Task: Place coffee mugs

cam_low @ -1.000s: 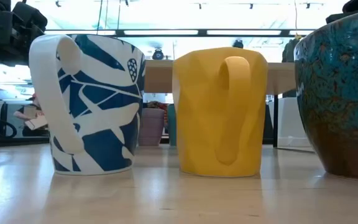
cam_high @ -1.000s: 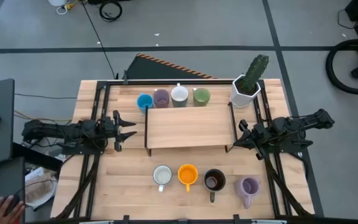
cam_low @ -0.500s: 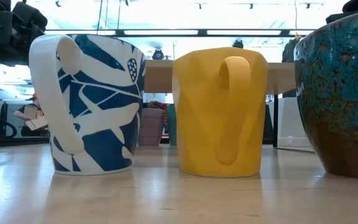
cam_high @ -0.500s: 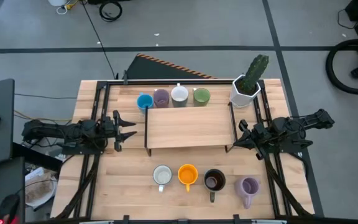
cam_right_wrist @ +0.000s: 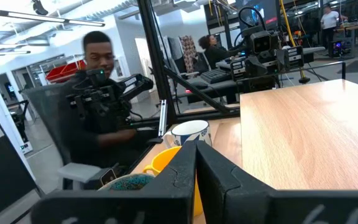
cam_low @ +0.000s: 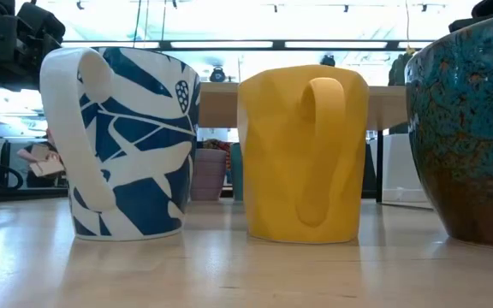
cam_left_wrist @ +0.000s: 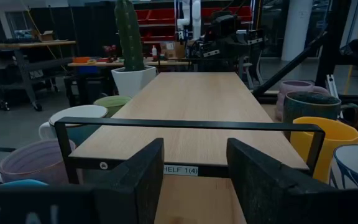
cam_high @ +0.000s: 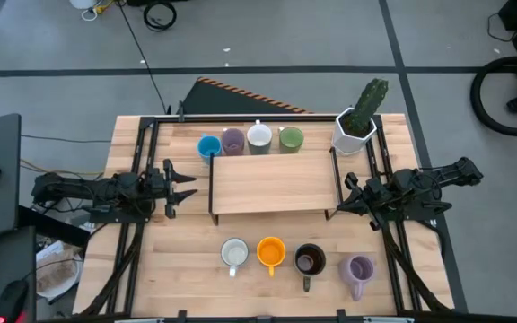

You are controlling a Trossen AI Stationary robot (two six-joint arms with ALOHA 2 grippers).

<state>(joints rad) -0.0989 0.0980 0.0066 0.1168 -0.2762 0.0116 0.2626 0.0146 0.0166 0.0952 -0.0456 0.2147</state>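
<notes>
Four mugs stand on their bases along the table's far side behind a wooden shelf (cam_high: 275,184): blue (cam_high: 208,147), lavender (cam_high: 232,140), white (cam_high: 258,136), green (cam_high: 291,138). Another row stands near the near edge: white with a blue pattern (cam_high: 234,254), orange (cam_high: 270,252), dark (cam_high: 309,260), lavender (cam_high: 359,269). My left gripper (cam_high: 189,186) hovers open at the shelf's left end, its fingers (cam_left_wrist: 145,180) pointing along the shelf. My right gripper (cam_high: 346,196) hovers shut at the shelf's right end (cam_right_wrist: 303,137). Neither touches anything.
A white faceted pot with a cactus (cam_high: 354,132) stands at the far right corner beside the shelf. Black rails run along both table sides under the arms. Bare table lies between the shelf and the near mug row. A person shows beyond the table (cam_right_wrist: 98,56).
Neither arm nor any mug has moved. A person's hand beside the table's near left corner has drawn out of the high view.
</notes>
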